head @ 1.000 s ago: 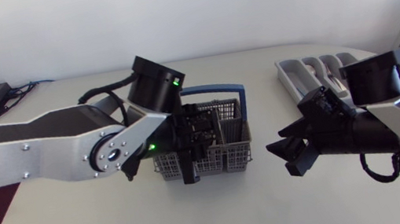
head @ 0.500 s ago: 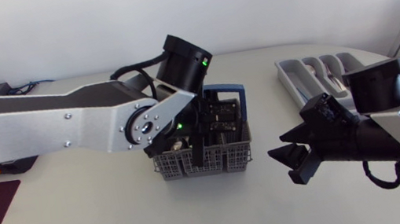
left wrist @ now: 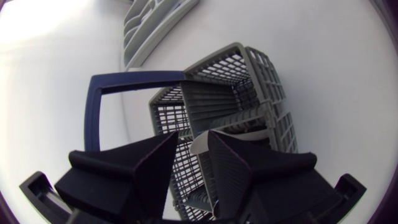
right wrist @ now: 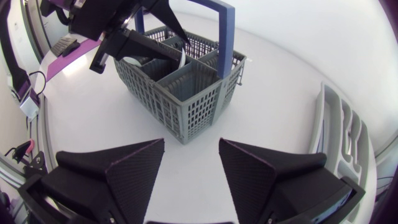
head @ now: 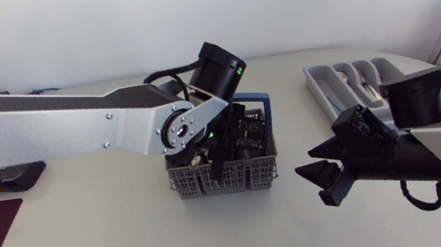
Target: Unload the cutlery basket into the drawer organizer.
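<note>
- Head view: the grey plastic lattice cutlery basket (head: pixel 246 175) with its blue hoop handle (head: pixel 256 98) stands upright near the middle of the white table (head: pixel 133 242). The long grey moulded drawer organizer (head: pixel 321 95) lies well apart from it, toward the table's far right corner.
- The left claw (head: pixel 216 163) reaches down into the basket's near side, and its arm hides most of the compartments from above.
- Left wrist view: this claw is set narrow. A pale curved piece of cutlery (left wrist: pixel 200 142) stands between its fingers, lying along one of them, while basket lattice shows between the piece and the other finger. I judge it not yet clamped.
- The right claw (head: pixel 313 184) hovers over bare table between basket and organizer. It is spread wide, holds nothing, and points toward the basket.
- Progress: the organizer's slots show a few pale shapes that may be cutlery already put away, though they are too small to be sure.
- In the right wrist view, the basket compartments nearest that camera look empty. The ones under the left arm cannot be checked.
- My reading is that the unloading is under way and not finished. At least the pale piece remains in the basket, to be gripped, lifted out and carried across to a slot.
</note>
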Controlling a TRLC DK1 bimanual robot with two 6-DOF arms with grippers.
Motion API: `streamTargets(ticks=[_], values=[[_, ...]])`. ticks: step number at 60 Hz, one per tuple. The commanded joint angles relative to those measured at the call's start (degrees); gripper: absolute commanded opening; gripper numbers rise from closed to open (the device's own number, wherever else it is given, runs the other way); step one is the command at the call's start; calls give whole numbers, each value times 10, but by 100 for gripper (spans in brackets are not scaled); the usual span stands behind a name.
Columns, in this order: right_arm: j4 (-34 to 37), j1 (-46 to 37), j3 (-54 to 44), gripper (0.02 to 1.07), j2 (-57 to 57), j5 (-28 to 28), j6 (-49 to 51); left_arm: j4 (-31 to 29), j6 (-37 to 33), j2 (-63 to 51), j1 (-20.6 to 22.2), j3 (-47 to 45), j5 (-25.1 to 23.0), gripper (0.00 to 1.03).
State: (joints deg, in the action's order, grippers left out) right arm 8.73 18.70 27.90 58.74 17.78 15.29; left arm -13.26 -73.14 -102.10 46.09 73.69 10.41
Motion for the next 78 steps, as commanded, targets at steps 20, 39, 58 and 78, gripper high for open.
streamTargets(ticks=[20, 39, 58, 78], values=[[-10, 7, -19, 69, -6, 3, 12, -14, -46, -33, -13, 26, 19, 36], [-13, 7, -21, 69, -7, 2, 14, -48, -53, -20, -9, 20, 18, 24], [-11, 10, -22, 69, -14, 0, 14, -64, -55, 15, -1, -7, 18, 14], [-12, 20, -23, 69, -13, -5, 14, -68, -81, 58, 7, -43, 16, 3]])
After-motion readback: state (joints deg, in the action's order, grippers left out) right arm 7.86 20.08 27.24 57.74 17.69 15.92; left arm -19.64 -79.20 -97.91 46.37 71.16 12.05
